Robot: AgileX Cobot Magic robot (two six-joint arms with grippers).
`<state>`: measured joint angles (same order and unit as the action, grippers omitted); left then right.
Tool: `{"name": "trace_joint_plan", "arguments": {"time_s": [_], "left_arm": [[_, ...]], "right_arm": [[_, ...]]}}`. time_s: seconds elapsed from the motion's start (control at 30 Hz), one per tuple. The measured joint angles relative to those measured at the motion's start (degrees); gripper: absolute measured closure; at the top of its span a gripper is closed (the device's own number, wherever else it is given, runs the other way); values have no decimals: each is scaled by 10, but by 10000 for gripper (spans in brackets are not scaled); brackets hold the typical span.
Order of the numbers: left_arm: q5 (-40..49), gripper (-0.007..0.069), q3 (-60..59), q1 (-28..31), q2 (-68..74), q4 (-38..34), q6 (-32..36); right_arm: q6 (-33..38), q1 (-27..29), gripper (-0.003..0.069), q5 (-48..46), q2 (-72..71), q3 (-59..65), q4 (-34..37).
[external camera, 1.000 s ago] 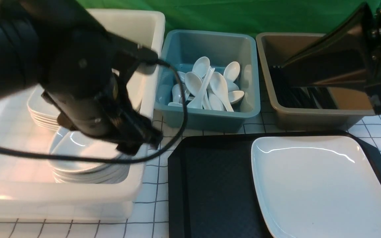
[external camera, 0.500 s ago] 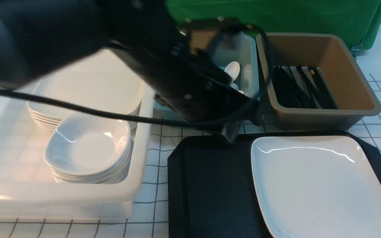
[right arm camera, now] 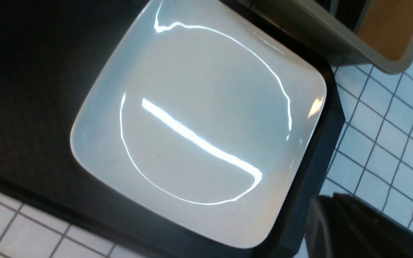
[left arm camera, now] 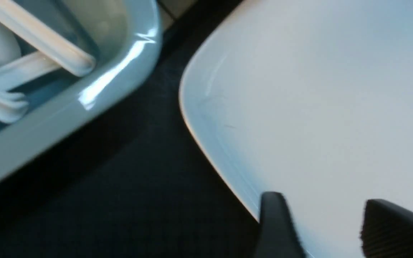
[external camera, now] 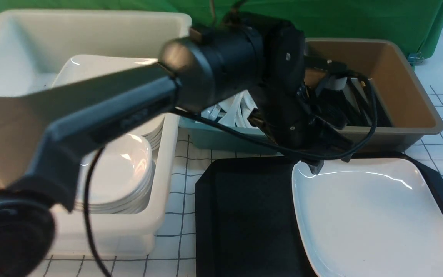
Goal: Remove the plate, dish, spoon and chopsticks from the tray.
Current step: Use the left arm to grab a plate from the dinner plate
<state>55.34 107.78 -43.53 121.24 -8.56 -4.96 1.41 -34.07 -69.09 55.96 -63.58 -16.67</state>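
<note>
Now left claw parted over glossy rounded-square plate; right claw closed; black tray beneath.

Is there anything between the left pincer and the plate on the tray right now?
Nothing visible stands in the way. The left pincer hangs directly over the plate, at its far left corner, the one nearest the teal tub. Its jaws are apart, and only bare white plate shows between them.

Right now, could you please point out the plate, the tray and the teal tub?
plate (external camera: 367, 215), front view, flat middle.
tray (external camera: 244, 215), front view, bare textured floor.
teal tub (external camera: 210, 140), front view, near wall.
</note>
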Motion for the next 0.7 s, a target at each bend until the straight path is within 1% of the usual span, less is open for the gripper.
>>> {"name": "trace_joint_plan", "arguments": {"time_s": [0.07, 0.1, 0.13, 0.17, 0.23, 0.43, 0.7], "left_arm": [[-13, 185, 3, 0, 23, 11, -6], [-13, 179, 3, 0, 25, 12, -6], [-23, 157, 4, 0, 34, 17, -9], [-37, 127, 5, 0, 45, 22, -10], [-67, 104, 5, 3, 62, 25, -12], [-124, 95, 5, 7, 94, 36, -12], [-167, 95, 5, 7, 124, 32, -12]], "right_arm": [[-2, 0, 661, 4, 0, 1, 2], [-2, 0, 661, 4, 0, 1, 3], [-2, 0, 661, 5, 0, 1, 3], [-2, 0, 661, 6, 0, 1, 3], [-3, 0, 661, 8, 0, 1, 3], [-4, 0, 661, 10, 0, 1, 5], [-1, 0, 661, 16, 0, 1, 13]]}}
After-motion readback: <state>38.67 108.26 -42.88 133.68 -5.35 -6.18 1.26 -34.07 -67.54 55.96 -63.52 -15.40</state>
